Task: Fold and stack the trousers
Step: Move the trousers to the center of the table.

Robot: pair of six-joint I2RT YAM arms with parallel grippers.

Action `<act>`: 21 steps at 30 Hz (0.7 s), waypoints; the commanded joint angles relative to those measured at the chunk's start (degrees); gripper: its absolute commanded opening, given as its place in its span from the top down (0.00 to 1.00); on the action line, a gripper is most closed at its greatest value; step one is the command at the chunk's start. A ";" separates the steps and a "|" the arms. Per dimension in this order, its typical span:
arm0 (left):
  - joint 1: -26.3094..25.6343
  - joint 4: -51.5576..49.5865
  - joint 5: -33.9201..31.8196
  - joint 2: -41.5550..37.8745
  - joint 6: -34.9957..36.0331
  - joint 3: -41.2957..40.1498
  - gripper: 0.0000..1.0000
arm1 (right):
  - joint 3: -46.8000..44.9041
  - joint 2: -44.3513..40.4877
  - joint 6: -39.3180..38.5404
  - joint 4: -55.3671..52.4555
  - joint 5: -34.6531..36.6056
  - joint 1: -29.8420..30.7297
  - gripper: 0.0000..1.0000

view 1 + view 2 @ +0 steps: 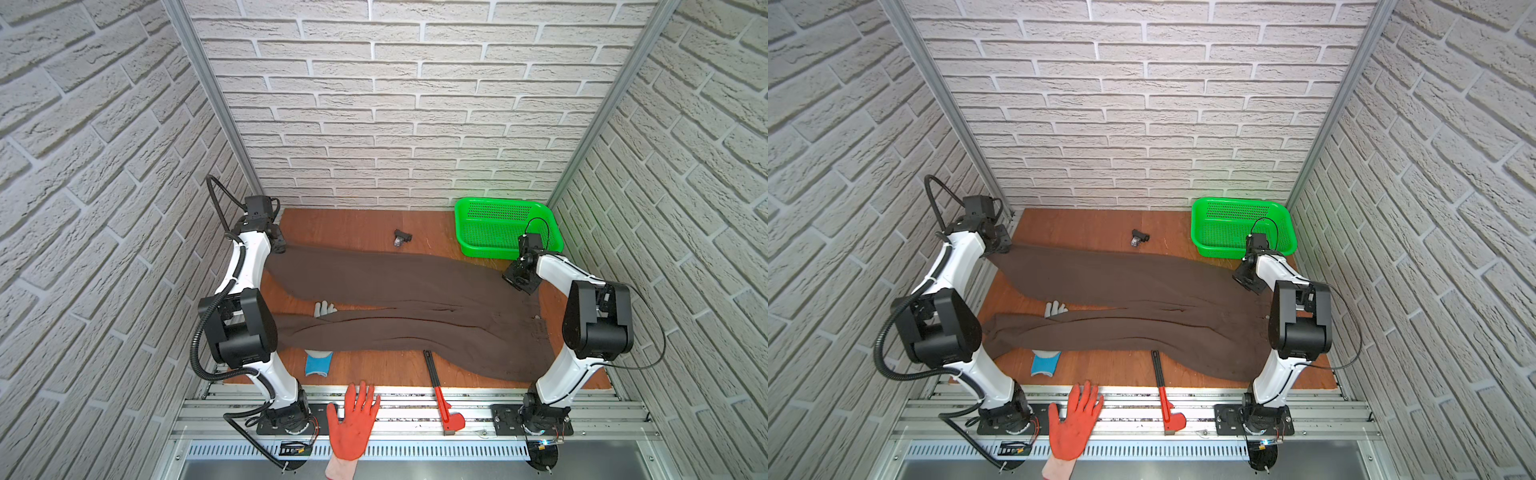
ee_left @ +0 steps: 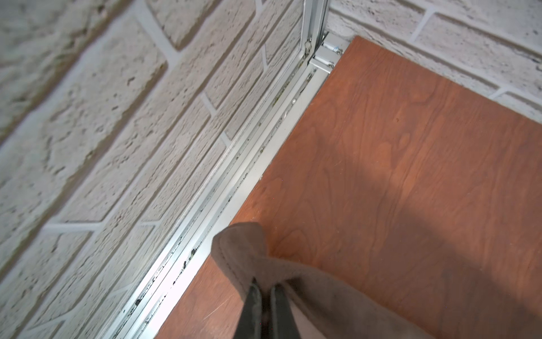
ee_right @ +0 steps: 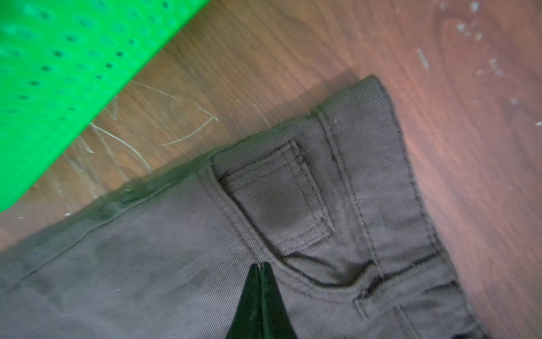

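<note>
Since the fold turns on how the trousers (image 1: 415, 299) lie, we start at the front rail, where an orange glove (image 1: 353, 419) rests, and a grey glove (image 1: 319, 362) pokes out from beneath the near leg. Across the counter (image 1: 353, 224) the trousers run side to side, waist at our right, both legs reaching left and splayed apart. At the far left corner our left hand (image 2: 264, 286) is clamped on the far leg's hem, the cloth drawn up between its jaws. Our right hand (image 3: 260, 265) is closed tight at the waist's far corner by the pocket, near the basket (image 1: 460, 226); whether it has pinched cloth we cannot tell. We judge the far edge must come toward us, over the near leg, each hand at its own end.
</note>
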 commanded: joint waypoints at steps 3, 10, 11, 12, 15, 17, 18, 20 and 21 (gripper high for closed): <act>0.54 0.23 1.52 5.00 -0.55 3.69 1.00 | 2.99 3.52 1.02 0.87 0.29 0.17 0.94; 0.53 -1.57 2.77 11.99 -0.49 10.57 1.00 | 7.44 8.68 1.47 0.11 2.60 -0.42 0.95; 0.53 -2.06 3.14 13.19 -0.37 11.88 1.00 | 7.88 10.24 1.56 -0.13 3.11 -0.73 0.94; 0.52 -2.42 3.22 14.21 -0.36 13.10 1.00 | 8.24 10.95 1.95 -0.59 3.09 -1.18 0.94; 0.43 -3.98 4.10 17.63 -0.05 17.21 1.00 | 9.23 12.01 2.61 -0.46 2.42 -2.73 0.95; 0.02 -5.17 4.65 20.33 0.25 20.44 1.00 | 10.84 12.91 2.59 -0.56 2.41 -3.05 0.94; -0.15 -5.78 4.93 21.39 0.44 22.01 1.00 | 11.84 13.58 2.55 -0.78 2.13 -3.11 0.95; -0.60 -7.46 5.19 24.31 0.76 25.85 1.00 | 14.38 15.33 2.73 -1.23 1.78 -3.24 0.94; -0.76 -8.19 5.28 25.81 1.00 27.75 1.00 | 15.35 16.17 3.08 -1.05 1.35 -3.27 0.94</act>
